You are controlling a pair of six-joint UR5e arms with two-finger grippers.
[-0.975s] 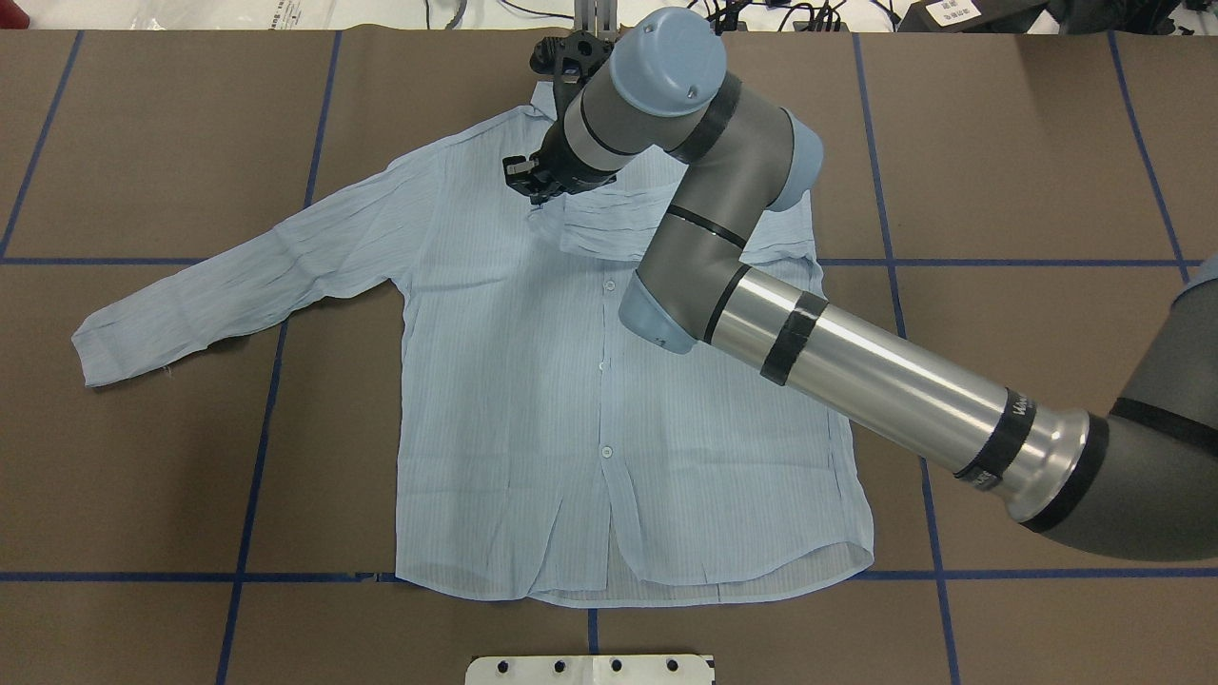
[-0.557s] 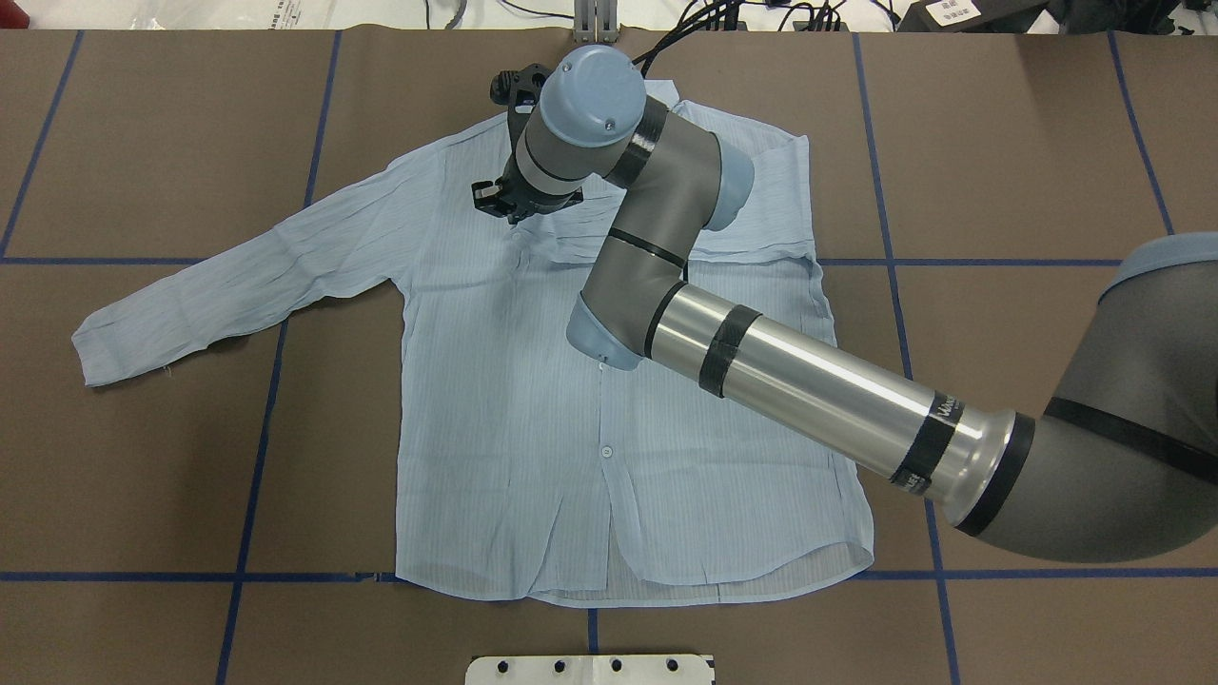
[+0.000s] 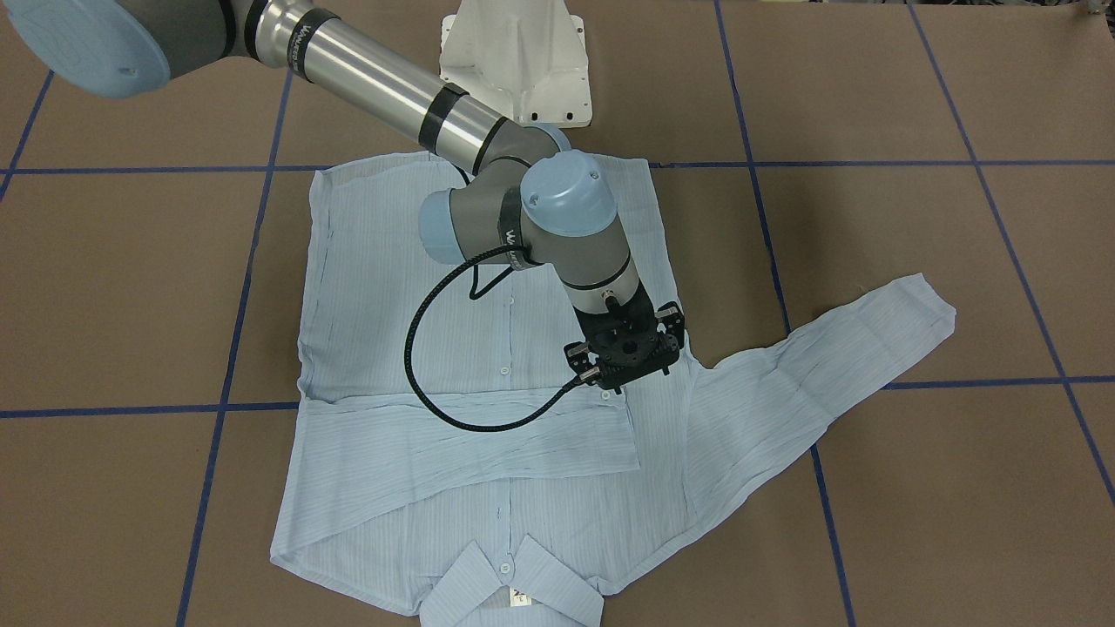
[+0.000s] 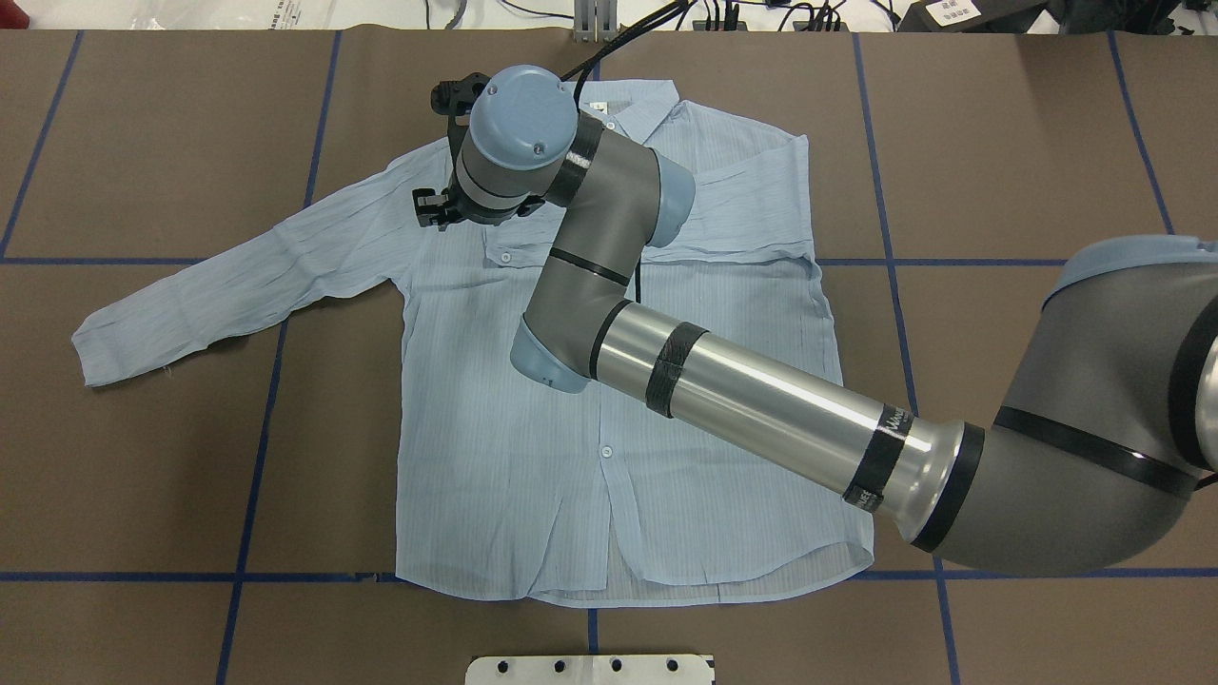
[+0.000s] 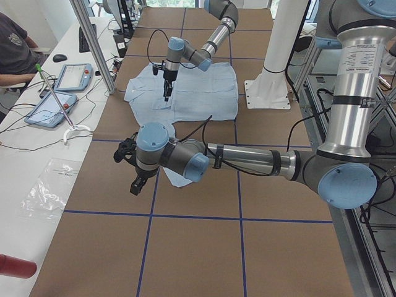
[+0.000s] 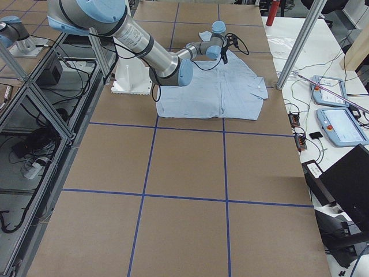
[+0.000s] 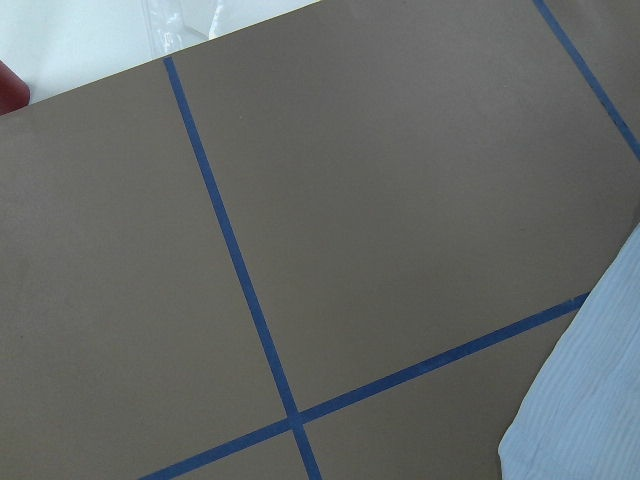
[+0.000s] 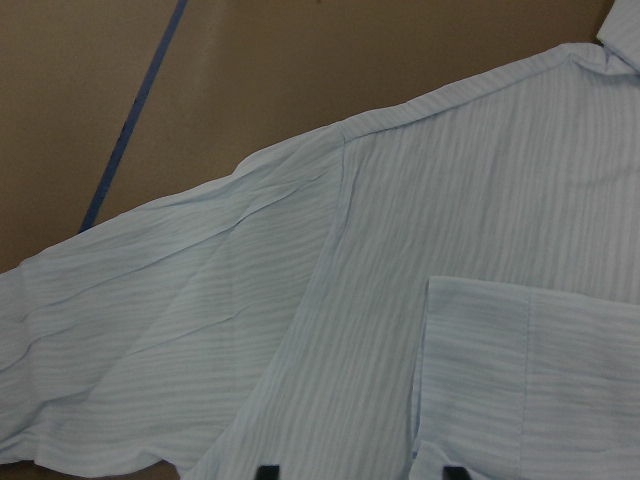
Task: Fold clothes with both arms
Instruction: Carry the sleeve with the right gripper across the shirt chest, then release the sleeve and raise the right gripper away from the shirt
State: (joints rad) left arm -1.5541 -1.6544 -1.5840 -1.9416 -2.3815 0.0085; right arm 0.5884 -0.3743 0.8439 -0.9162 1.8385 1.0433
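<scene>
The clothes are one light blue striped shirt (image 4: 514, 428) lying flat and front up on the brown table, collar at the far edge. One sleeve is folded across the chest (image 3: 453, 444); the other lies stretched out sideways (image 4: 238, 285). My right gripper (image 4: 436, 205) hangs over the shoulder of the stretched sleeve (image 3: 623, 357). The right wrist view shows its two fingertips (image 8: 265, 470) apart with nothing between them, just above the cloth (image 8: 300, 330). My left gripper (image 5: 133, 185) shows only in the exterior left view, beyond the outstretched cuff (image 7: 590, 400); I cannot tell whether it is open.
Blue tape lines (image 4: 257, 428) grid the table. The white pedestal base (image 3: 514, 61) stands at the robot's edge. A side bench with tablets (image 5: 52, 108), a metal post (image 5: 93, 43) and a seated person (image 5: 12, 43) lie past the far edge.
My right gripper has moved from near the collar to the shoulder of the outstretched sleeve. The folded sleeve's cuff has shifted the same way; the rest of the shirt has not.
</scene>
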